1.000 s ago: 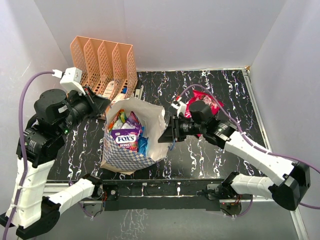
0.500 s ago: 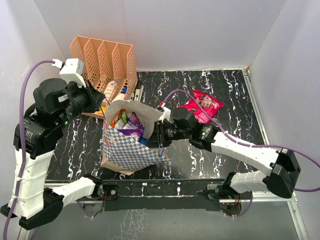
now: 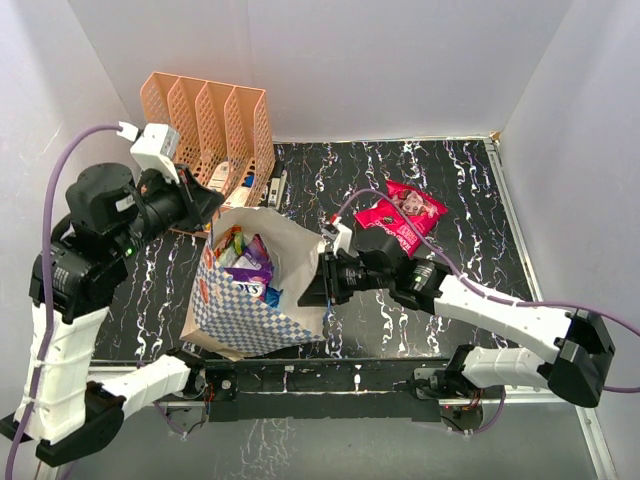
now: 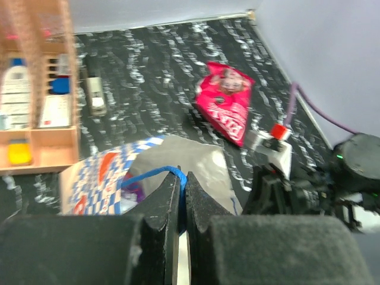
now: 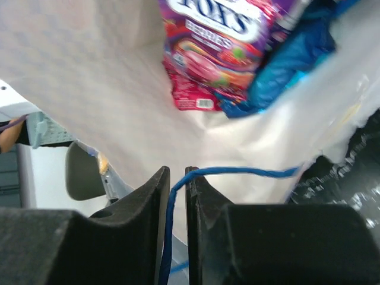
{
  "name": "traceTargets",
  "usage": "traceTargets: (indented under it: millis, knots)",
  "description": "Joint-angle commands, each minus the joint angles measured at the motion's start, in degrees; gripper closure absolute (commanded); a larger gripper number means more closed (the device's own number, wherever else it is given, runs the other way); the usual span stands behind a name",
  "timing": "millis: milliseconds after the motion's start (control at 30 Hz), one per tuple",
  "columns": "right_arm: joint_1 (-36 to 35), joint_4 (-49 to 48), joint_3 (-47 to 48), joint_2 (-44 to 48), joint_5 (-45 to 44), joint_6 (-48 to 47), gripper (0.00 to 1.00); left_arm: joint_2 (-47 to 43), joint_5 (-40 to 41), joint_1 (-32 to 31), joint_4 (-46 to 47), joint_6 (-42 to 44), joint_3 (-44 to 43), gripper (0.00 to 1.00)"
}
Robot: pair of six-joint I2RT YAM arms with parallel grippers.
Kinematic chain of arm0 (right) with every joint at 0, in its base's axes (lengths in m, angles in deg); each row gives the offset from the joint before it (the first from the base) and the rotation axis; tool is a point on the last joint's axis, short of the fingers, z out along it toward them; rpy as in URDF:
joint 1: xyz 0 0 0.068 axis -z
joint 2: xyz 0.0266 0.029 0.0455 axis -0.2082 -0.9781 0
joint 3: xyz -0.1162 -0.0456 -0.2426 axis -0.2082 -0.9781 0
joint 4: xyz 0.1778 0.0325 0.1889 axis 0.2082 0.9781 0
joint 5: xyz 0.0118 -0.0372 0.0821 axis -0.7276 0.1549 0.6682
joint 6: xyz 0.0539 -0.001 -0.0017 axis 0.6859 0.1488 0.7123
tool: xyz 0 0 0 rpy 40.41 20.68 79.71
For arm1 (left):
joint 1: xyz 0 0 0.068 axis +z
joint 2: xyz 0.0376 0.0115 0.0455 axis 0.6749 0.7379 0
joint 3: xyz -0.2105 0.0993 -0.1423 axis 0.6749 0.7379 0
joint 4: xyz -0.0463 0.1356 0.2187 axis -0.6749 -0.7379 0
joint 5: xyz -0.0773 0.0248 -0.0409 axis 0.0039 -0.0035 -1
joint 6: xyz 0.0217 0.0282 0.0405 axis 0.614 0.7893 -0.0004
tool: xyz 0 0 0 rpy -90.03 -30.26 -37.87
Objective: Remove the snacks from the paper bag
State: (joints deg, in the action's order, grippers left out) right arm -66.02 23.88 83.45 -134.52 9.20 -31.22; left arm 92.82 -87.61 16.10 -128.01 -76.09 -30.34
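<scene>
Left fingers (image 4: 155,205), right fingers (image 5: 144,205) pinch paper bag (image 3: 255,320) handles (image 4: 149,174).

a black tabletop (image 3: 470,200) streaked with white veins is forming the floor of a small booth. a plain pale back wall (image 3: 380,60) is rising behind it, and a left wall (image 3: 40,100) and a right wall (image 3: 585,120) of the same lilac-tinged white are closing in the sides. a thin pale metal strip (image 3: 514,215) is running along the table's right edge. a peach slotted file rack (image 3: 210,115) is standing at the far left corner. soft, even light is washing over everything, leaving only faint shadows.
</scene>
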Motion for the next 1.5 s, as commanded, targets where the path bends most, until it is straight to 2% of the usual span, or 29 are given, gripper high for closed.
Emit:
traceTargets:
  millis: [0,167,267,433,667,800,1000,1167,1233,1367,1433,1467]
  knots:
    - [-0.27,7.77,-4.0,6.05,-7.68,-3.2,0.76,-7.93,-17.95,-0.11,21.46,-3.19,9.73,1.0]
    - [-0.32,19.2,-7.65,11.98,-17.04,-6.2,0.62,-12.29,-26.77,-0.11,26.54,-7.37,18.37,1.0]
    - [-0.27,24.02,-7.38,14.0,-18.94,-8.06,0.53,-13.87,-27.4,-0.11,27.07,-9.86,20.87,1.0]
    - [-0.32,29.42,-1.43,16.09,-22.4,-12.85,0.31,-14.43,-28.07,-0.13,23.9,-10.91,20.26,1.0]
    - [-0.31,36.68,13.21,11.88,-45.14,-18.28,0.01,-12.18,-24.93,-0.11,19.94,-12.77,19.04,1.0]
    - [-0.31,32.52,19.03,8.62,-46.44,-26.91,0.01,-10.19,-24.46,-0.11,18.06,-13.38,18.48,1.0]
    - [-0.32,16.42,18.92,1.42,-29.34,-46.62,0.01,-9.26,-22.91,-0.11,17.02,-13.13,16.66,1.0]
    - [-0.31,6.95,22.6,-7.28,-21.97,-52.06,0.01,-8.67,-23.39,-0.11,16.62,-13.45,15.7,1.0]
    - [-0.25,5.05,24.92,-11.14,-21.75,-52.19,0.0,-8.89,-23.72,-0.11,17.08,-13.68,15.97,1.0]
    - [0.47,5.79,29.92,-18.14,-23.84,-51.01,0.14,-9.84,-24.71,-0.08,19.25,-14.22,16.69,1.0]
    - [1.78,5.13,30.83,-19.51,-21.87,-50.13,0.26,-10.02,-25.16,-0.11,20.68,-14.53,17.08,1.0]
    - [2.64,4.86,31.0,-19.82,-21.52,-49.49,0.36,-9.75,-25.3,-0.11,21.23,-14.8,17.06,1.0]
